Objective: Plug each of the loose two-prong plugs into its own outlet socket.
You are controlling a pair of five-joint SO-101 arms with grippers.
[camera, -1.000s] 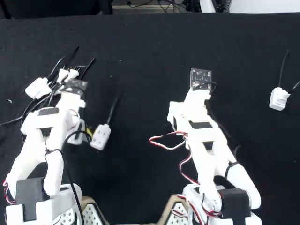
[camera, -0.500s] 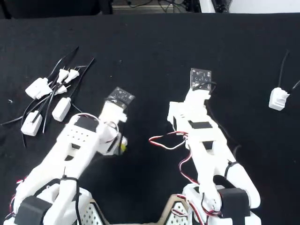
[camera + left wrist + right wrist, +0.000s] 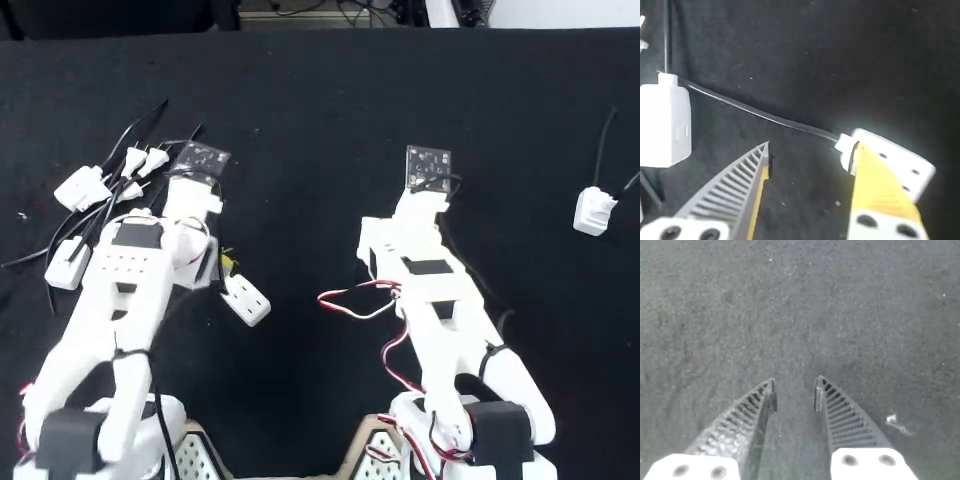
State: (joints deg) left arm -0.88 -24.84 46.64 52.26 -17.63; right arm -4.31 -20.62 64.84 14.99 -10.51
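1. The left end effector [image 3: 810, 150] is standing wide open and gripping nothing.
2. Its yellow-faced finger [image 3: 880, 185] is overlapping one end of an outlet socket [image 3: 895, 157]. I cannot tell whether it is touching it. The other finger is sitting well apart from the socket.
3. In the high view that outlet socket [image 3: 245, 298] is lying flat on the black table [image 3: 320, 90], slotted face up. It is just beside the left arm [image 3: 120, 290] and between the two arms.
4. A thin black cable [image 3: 755, 112] is running away from the socket's end across the table.
5. A white connector block [image 3: 665, 125] is lying near the left end effector's grey finger, apart from it, with its own cable leaving its end.
6. At the far left of the table, loose pieces are lying together among tangled black cables. They are a small plug [image 3: 133, 160], a second plug [image 3: 155, 157] just beside it, a larger white piece [image 3: 80, 187] and a lower white piece [image 3: 68, 262].
7. The right end effector [image 3: 795, 387] is hanging over bare table with its fingers a little apart and nothing between them.
8. The right arm [image 3: 430, 280] is stretching up the middle of the table. A lone white block [image 3: 595, 210] is lying well apart from it near the right edge, its cable trailing upward.
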